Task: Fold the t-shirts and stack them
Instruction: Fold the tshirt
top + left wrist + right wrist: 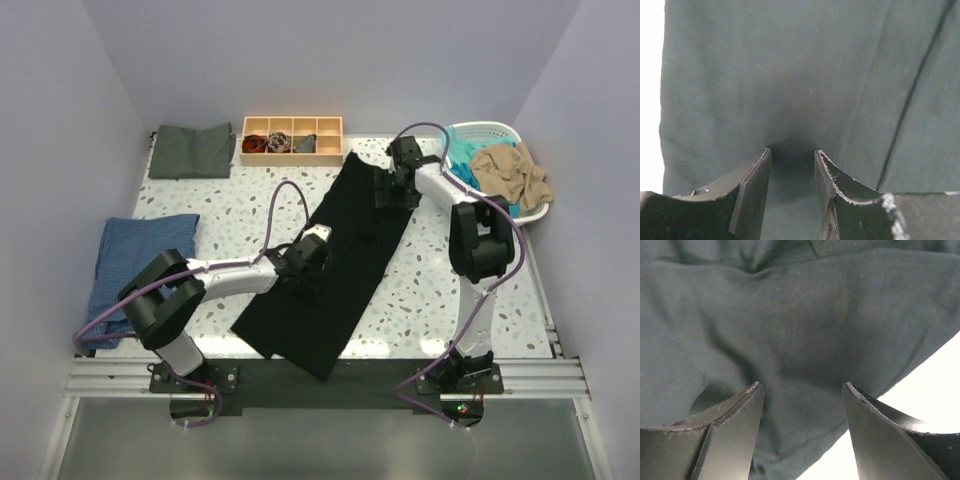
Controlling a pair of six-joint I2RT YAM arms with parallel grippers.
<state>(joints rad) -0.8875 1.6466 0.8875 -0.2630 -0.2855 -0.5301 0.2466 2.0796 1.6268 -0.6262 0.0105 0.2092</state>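
The black t-shirt lies as a long folded strip running diagonally across the middle of the table. My left gripper is low over the shirt's left edge, open, with flat black cloth under its fingers and nothing between them. My right gripper hovers over the shirt's upper right part, open wide above rumpled cloth near its edge. A dark grey-green t-shirt lies folded at the back left. Teal and tan t-shirts lie crumpled in the white basket.
A wooden compartment tray with small bundled cloths stands at the back centre. A blue cloth lies at the left edge. The basket stands at the back right, close to the right arm's elbow.
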